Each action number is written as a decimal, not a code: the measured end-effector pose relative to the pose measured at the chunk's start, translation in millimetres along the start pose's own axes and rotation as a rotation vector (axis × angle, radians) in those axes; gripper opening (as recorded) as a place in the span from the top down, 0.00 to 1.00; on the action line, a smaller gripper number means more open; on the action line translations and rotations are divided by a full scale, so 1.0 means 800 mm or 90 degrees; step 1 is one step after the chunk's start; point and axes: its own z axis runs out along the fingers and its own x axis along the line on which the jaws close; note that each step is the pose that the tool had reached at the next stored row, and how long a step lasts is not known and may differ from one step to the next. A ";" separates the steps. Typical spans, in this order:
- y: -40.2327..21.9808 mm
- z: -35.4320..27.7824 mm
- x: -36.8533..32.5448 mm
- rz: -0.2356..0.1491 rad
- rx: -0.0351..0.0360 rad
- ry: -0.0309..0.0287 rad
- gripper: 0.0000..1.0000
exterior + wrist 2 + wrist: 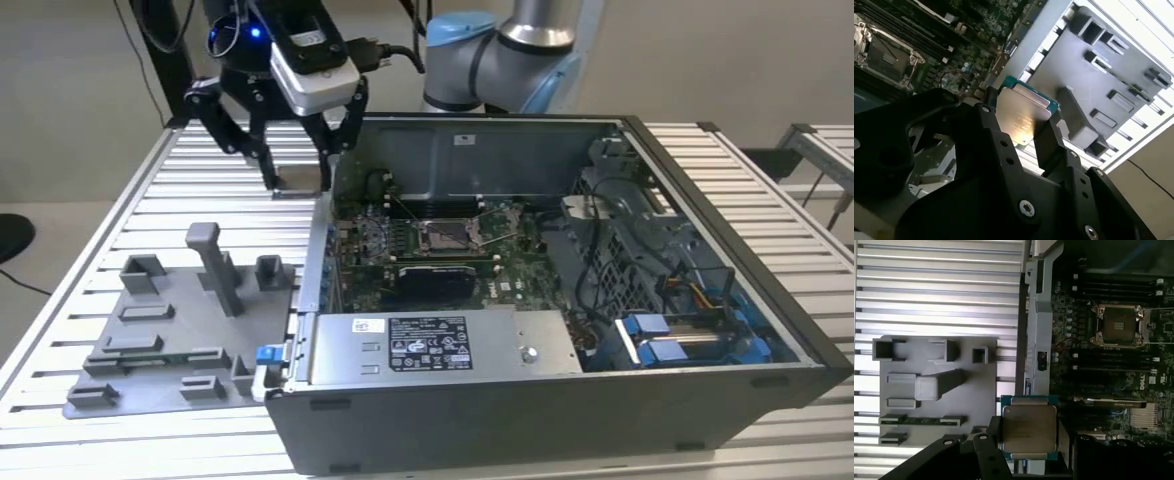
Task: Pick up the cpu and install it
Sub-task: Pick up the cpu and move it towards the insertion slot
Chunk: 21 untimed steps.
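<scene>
Aloft, pincer (299, 182) gripping cpu (1029, 432), seemingly just outside case wall (1034, 305)

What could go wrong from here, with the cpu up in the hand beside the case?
1. The hand grips the cpu by two edges only; it could slip or tilt.
2. It hangs about over the case wall; a low path might clip that wall.
3. The socket sits down inside the case among board parts; a skewed placement could damage it.
</scene>
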 end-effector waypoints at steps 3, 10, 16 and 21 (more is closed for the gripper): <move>0.0008 0.0004 -0.0176 0.000 -0.0001 -0.0001 1.00; 0.0028 0.0012 -0.0572 0.000 -0.0001 -0.0001 1.00; 0.0044 0.0018 -0.0915 0.000 0.0000 0.0000 1.00; 0.0056 0.0024 -0.1200 0.000 0.0000 0.0000 1.00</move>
